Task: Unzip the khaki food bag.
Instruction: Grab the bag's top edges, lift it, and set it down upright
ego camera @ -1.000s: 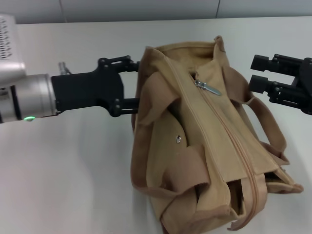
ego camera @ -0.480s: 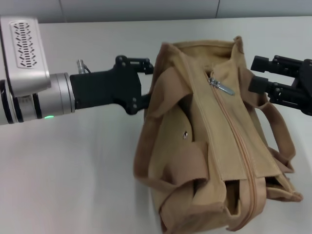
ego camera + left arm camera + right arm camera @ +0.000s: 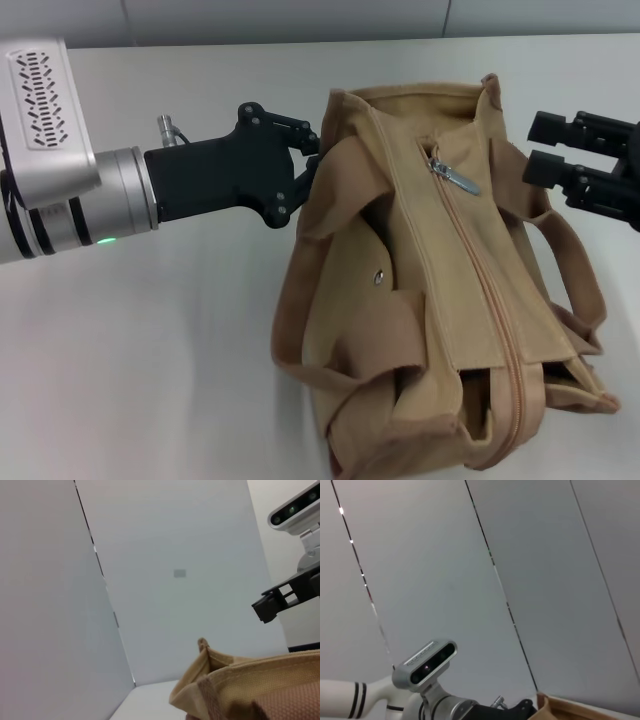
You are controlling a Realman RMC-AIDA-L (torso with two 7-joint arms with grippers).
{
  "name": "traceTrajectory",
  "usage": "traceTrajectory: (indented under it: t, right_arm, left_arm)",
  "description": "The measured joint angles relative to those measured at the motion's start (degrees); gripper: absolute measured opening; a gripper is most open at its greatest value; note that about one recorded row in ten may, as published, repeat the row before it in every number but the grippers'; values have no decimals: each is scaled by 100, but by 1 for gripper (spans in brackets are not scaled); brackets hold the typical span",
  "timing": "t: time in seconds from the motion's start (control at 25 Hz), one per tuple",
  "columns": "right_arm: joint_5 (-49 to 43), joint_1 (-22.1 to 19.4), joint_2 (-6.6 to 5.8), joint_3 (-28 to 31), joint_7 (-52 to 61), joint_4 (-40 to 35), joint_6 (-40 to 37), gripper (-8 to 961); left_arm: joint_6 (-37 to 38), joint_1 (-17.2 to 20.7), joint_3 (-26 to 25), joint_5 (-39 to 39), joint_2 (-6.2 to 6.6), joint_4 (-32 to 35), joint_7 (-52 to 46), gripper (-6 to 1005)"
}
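The surface (image 3: 150, 360) was plain white, with the bag (image 3: 440, 300) lying on it between both arms, zip fully closed, pull (image 3: 455, 178) at the far end. Step in hand — bracing. The left pincer (image 3: 308, 172) was nearly shut on the bag's far-left corner fabric. The right pincer (image 3: 540, 150) stood open just beside the bag, touching nothing; next it should take the pull.

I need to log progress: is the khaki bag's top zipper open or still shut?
Shut. On the khaki food bag, the zipper pull sits at the far end and the zipper teeth run closed along the top.
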Motion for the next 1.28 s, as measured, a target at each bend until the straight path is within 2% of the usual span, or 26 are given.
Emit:
traceTrajectory:
  t: [0.16, 0.4, 0.68, 0.76, 0.8, 1.04, 1.2, 1.28]
  right_arm:
    - [2, -11, -1, 82, 0, 0, -1, 607]
    - [-15, -36, -62, 107, 2, 51, 43, 601]
    - [-50, 126, -67, 25, 32, -153, 61, 594]
    - [-91, 212, -30, -39, 31, -304, 82, 592]
    - [-120, 280, 19, -162, 14, -480, 99, 591]
    - [-70, 361, 59, -713, -357, -641, 303, 584]
    - [-73, 359, 61, -1331, -614, -622, 1006, 580]
    - [-78, 356, 61, -1460, -648, -627, 1154, 578]
  left_arm:
    - [35, 49, -32, -249, 20, 56, 15, 79]
    - [45, 269, -40, -498, 25, 705, 14, 83]
    - [101, 389, 7, -662, 12, 1254, 10, 87]
    - [116, 424, 73, -697, 1, 1387, 18, 88]
    - [120, 437, 112, -706, -2, 1435, 19, 89]
    - [52, 445, 277, -720, -11, 1515, 26, 93]
    - [41, 449, 280, -732, -10, 1517, 28, 95]
    - [40, 450, 282, -735, -9, 1518, 29, 96]
